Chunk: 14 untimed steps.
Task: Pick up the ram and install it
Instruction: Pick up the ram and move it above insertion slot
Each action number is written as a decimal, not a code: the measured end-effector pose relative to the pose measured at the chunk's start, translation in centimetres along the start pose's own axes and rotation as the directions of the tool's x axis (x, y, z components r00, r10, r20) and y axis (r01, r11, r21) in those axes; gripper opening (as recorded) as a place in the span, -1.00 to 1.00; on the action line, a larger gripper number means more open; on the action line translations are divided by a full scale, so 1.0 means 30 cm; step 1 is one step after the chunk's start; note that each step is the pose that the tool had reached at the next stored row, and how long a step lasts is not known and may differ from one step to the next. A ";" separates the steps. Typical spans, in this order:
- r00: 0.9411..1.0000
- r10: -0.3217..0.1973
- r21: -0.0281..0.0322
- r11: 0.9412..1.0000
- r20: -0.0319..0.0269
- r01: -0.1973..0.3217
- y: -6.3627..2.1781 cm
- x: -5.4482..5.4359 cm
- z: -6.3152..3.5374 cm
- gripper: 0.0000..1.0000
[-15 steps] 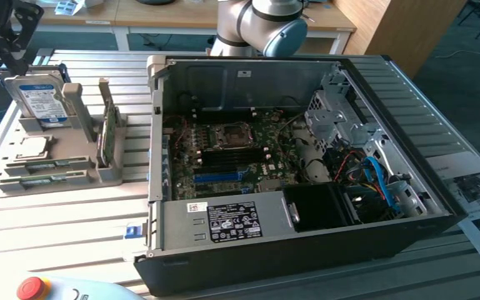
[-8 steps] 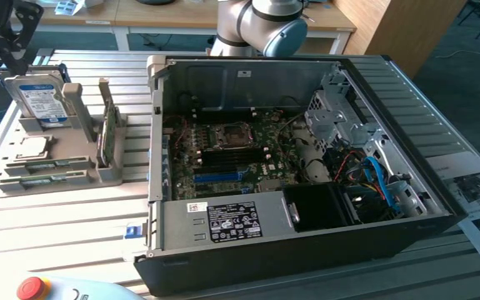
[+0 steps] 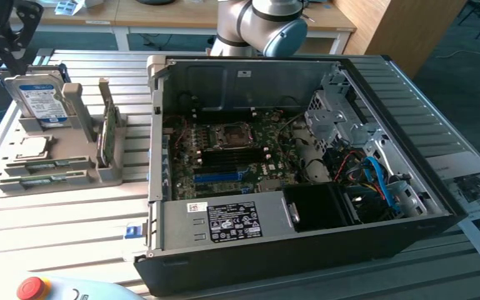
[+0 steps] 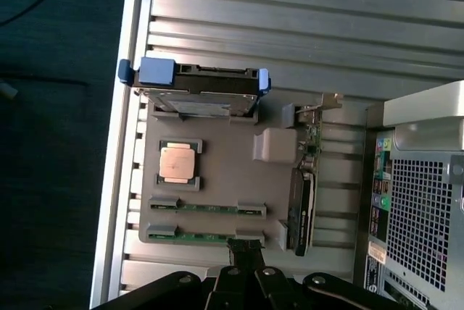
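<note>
No words or numbers are clear enough to read. A blue and white label point(image 3: 44, 103) sits on the hard drive point(image 3: 25, 84), near the edge of the worktop point(image 3: 57, 231) at the exterior view's left. A black label point(image 3: 234, 222) with white marks and a small white sticker point(image 3: 195, 207) sit on the grey box point(image 3: 177, 230) inside the computer case point(image 3: 307, 269). A printed sheet point(image 3: 474, 187) lies at the worktop's edge at the exterior view's right.

The silver-and-blue jointed robot arm point(image 3: 269, 25) carries its black two-fingered gripper point(image 4: 246, 250) pointing downward, fingers pressed together.
</note>
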<state>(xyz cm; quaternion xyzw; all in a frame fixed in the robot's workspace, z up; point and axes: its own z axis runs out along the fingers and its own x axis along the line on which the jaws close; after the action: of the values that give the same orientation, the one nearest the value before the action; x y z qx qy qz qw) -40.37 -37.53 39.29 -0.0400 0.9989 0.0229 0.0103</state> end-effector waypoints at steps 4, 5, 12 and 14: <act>1.000 -0.027 -0.001 1.000 -0.001 0.027 0.000 0.000 0.000 -0.80; 0.999 -0.034 -0.001 0.999 -0.002 0.034 0.000 0.000 0.000 -0.80; 0.997 -0.079 -0.002 0.997 -0.003 0.079 0.000 0.000 0.000 -0.80; 0.996 -0.091 -0.002 0.996 -0.004 0.091 0.000 0.000 0.000 -0.80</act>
<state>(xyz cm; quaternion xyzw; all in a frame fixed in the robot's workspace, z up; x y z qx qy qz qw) -40.37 -37.52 39.29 -0.0853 0.9960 0.0234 0.0092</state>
